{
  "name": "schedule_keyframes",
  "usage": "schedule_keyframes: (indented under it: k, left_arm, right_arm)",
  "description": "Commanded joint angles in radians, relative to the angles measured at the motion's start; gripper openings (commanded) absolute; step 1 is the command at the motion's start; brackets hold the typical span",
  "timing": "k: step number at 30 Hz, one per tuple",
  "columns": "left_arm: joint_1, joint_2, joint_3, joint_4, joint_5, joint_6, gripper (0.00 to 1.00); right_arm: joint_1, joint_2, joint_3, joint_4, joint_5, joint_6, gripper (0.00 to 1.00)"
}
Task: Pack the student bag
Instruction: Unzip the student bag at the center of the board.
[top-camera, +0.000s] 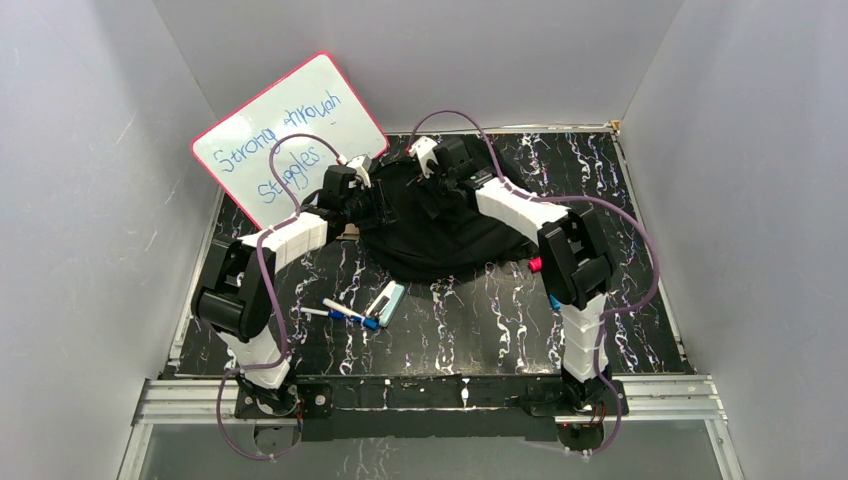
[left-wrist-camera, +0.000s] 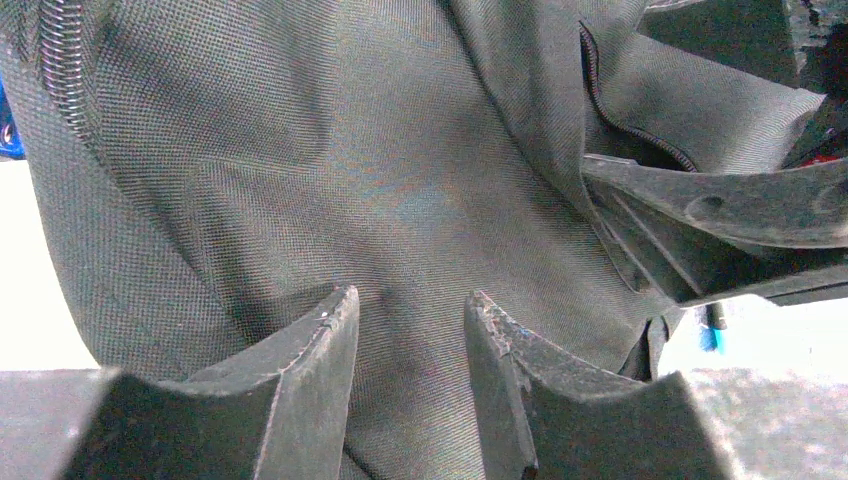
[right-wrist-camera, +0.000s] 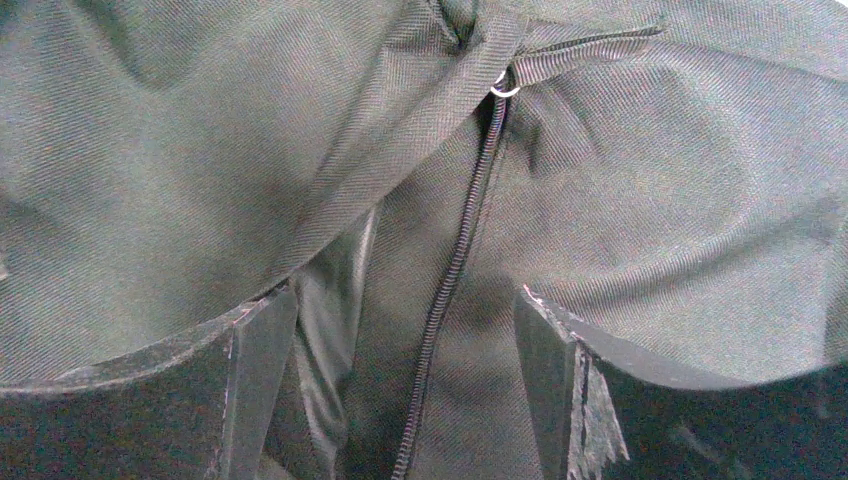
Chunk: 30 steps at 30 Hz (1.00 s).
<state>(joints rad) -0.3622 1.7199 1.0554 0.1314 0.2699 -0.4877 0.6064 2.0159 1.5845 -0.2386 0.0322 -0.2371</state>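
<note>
1. Markers (top-camera: 345, 313) are left unpacked at 7 o'clock of the student bag (top-camera: 440, 240), which lies mid-table.
2. Left gripper (left-wrist-camera: 408, 300), at the bag's 10 o'clock, is half closed about fabric; whether it holds cannot be told.
3. Right gripper (right-wrist-camera: 405, 295), at 12 o'clock, is spread wide and empty over the zipper (right-wrist-camera: 450, 260).
4. The opening step is judged to be in hand; the mouth must be parted next.

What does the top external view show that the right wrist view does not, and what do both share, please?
Only the top external view: the red-framed whiteboard with blue handwriting and the blue-and-white pens on the black marbled table. Only the right wrist view: a black zipper line and a small metal ring at its top. Both: the large black fabric backpack and the open right gripper at it.
</note>
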Motion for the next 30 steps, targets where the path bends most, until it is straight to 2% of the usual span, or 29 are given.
schedule_keyframes:
  k: [1,7,12,19,26,30]
  left_arm:
    - [-0.003,-0.039,-0.008,0.013,0.003,-0.003,0.41]
    - [-0.003,-0.042,-0.015,0.011,-0.003,-0.001,0.4]
    - [-0.003,-0.036,-0.012,0.014,-0.002,-0.006,0.4]
    - [-0.003,-0.037,-0.016,0.015,-0.004,-0.006,0.4]
    - [-0.003,-0.04,-0.022,0.014,-0.01,-0.008,0.4]
    - [-0.003,-0.043,-0.021,0.011,-0.013,-0.008,0.4]
  right_arm:
    - [0.031,0.033,0.048,-0.003,0.152,-0.061,0.87]
    - [0.034,0.026,0.02,0.029,0.34,-0.095,0.78]
    - [0.034,0.02,0.013,0.039,0.426,-0.123,0.67]
    - [0.033,0.031,0.036,-0.025,0.425,-0.144,0.64]
    - [0.027,0.003,0.034,0.008,0.478,-0.12,0.43]
    - [0.027,-0.036,0.036,0.029,0.463,-0.109,0.35]
